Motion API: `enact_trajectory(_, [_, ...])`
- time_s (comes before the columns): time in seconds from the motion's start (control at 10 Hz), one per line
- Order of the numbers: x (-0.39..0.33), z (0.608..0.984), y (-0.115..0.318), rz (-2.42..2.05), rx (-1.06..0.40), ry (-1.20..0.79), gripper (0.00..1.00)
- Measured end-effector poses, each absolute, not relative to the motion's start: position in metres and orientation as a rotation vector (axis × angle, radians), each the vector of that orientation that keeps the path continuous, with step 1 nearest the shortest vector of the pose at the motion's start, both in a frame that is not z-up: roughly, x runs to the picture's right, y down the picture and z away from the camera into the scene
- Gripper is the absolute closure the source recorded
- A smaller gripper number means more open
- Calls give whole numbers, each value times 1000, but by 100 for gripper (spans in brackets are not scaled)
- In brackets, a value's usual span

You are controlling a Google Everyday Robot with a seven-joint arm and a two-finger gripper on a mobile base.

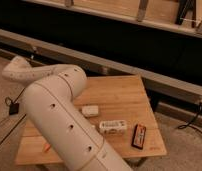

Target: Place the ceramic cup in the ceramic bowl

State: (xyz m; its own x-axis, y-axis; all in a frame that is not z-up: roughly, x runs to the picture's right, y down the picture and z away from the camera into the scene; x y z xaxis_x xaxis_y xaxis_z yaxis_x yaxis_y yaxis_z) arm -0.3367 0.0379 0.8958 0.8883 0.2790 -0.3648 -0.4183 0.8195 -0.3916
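Neither the ceramic cup nor the ceramic bowl shows; they are hidden or out of view. My large white arm (pixel 59 120) fills the left and bottom of the camera view and covers the left part of the wooden table (pixel 119 92). The arm bends at an elbow (pixel 16 72) at the left. My gripper is not in view; it is somewhere beyond or behind the arm.
On the table lie a small white block (pixel 90 110), a white rectangular box with a label (pixel 113 127), a dark flat packet with red on it (pixel 139 136) and a small orange thing (pixel 46 147). A long dark wall with a rail (pixel 144 75) runs behind the table. Cables lie on the floor at left and right.
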Motion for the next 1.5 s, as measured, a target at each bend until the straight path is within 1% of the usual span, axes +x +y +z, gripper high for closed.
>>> enact_trajectory(0.3, [-342, 886, 30, 374, -483, 285, 20])
enact_trajectory(0.8, [-350, 850, 2, 370, -445, 253, 20])
enact_trajectory(1.1, [-323, 837, -21, 412, -361, 332, 20])
enact_trajectory(1.5, [-284, 814, -47, 521, -309, 383, 20])
